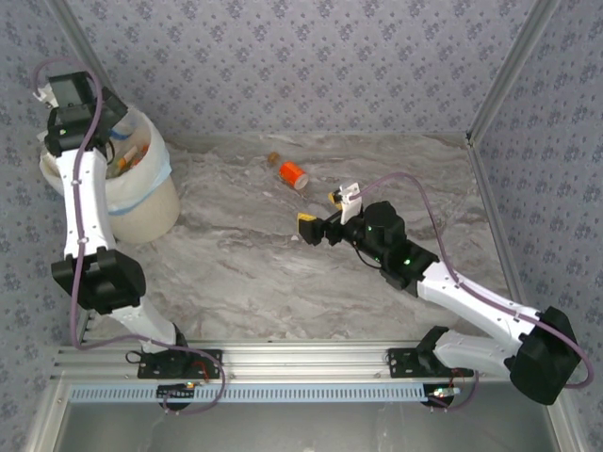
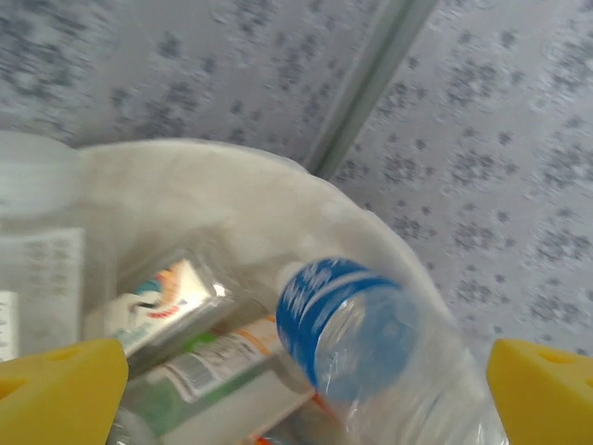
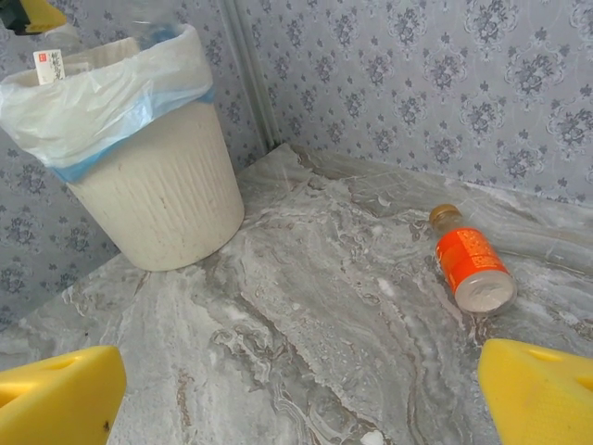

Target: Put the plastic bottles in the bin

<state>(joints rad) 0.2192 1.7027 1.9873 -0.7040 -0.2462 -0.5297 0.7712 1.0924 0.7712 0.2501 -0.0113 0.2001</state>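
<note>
My left gripper (image 2: 301, 403) hangs open over the bin (image 1: 151, 202), a pale round tub lined with a white bag. Between its yellow fingertips (image 2: 57, 387), touching neither, a blurred clear bottle with a blue label (image 2: 347, 329) lies loose above several other bottles (image 2: 199, 366) inside the bin. An orange-labelled bottle with a gold cap (image 1: 292, 173) lies on its side on the marble table, seen again in the right wrist view as the orange bottle (image 3: 473, 266). My right gripper (image 1: 320, 214) stands open and empty just near and right of it, well above the table.
The bin (image 3: 157, 185) stands in the far left corner against the patterned walls. A metal corner post (image 3: 248, 74) rises behind it. The marble table (image 1: 245, 264) stretches bare between the bin and the right arm.
</note>
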